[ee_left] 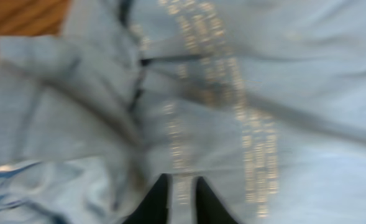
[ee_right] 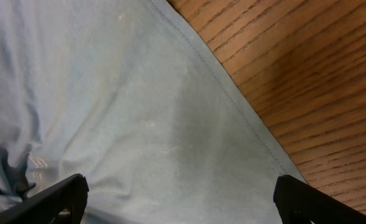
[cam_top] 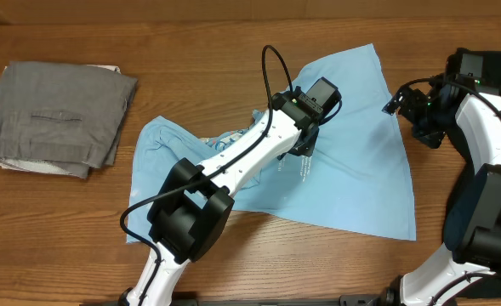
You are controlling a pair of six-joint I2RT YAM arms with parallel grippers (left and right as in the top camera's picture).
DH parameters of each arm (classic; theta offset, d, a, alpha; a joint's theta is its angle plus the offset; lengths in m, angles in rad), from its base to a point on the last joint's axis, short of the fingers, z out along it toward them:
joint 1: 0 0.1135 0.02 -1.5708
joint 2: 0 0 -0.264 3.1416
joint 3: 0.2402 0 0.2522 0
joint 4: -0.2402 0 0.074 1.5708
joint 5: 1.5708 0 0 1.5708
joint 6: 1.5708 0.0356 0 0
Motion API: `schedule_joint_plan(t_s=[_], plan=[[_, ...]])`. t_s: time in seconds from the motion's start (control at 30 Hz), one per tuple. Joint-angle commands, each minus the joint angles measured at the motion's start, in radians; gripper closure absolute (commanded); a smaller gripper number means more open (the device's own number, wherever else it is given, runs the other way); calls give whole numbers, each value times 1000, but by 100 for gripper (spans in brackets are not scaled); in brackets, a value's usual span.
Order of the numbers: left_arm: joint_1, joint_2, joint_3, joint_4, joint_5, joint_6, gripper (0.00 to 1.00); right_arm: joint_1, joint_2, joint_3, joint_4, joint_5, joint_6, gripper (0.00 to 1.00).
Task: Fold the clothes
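The clothes, a light blue T-shirt (cam_top: 352,170), lie crumpled and partly spread on the wooden table, with small white lettering (ee_left: 201,56) facing up. My left gripper (cam_top: 304,151) hangs low over the shirt's middle. In the left wrist view, which is blurred, the left gripper (ee_left: 183,186) has its fingers only a narrow gap apart, and lettered cloth shows in that gap. My right gripper (cam_top: 396,104) hovers at the shirt's upper right edge. In the right wrist view it (ee_right: 183,193) stands wide open above flat blue cloth (ee_right: 139,112) near the hem, holding nothing.
A folded pile of grey garments (cam_top: 54,119) lies at the far left of the table. Bare wood (ee_right: 307,81) shows beside the shirt's hem on the right. The left arm (cam_top: 233,161) stretches across the shirt's bunched left part.
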Motion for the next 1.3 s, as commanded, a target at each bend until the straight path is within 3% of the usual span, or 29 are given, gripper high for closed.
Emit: schedule_joint_plan(t_s=[0.0,0.2,0.33,0.67,0.93,1.1,1.27], plan=[[25,-16,37,-91,-223,-82,91,1,-8,15,4,-1,-7,0],[85,-59,60,-131,-84,-136,80,1,-8,15,4,-1,-7,0],[117,-39,53,-130,24,-136,81,1,-8,15,4,-1,-7,0],[121,11,28,49,55,-122,90,1,-8,14,4,-1,-7,0],[126,24,27,143,80,-118,80,1,-8,14,4,-1,-7,0],[128,21,40,167,40,-31,82,1,-8,15,4,-1,-7,0],[155,-8,90,95,12,-47,81,1,-8,15,4,-1,-7,0]])
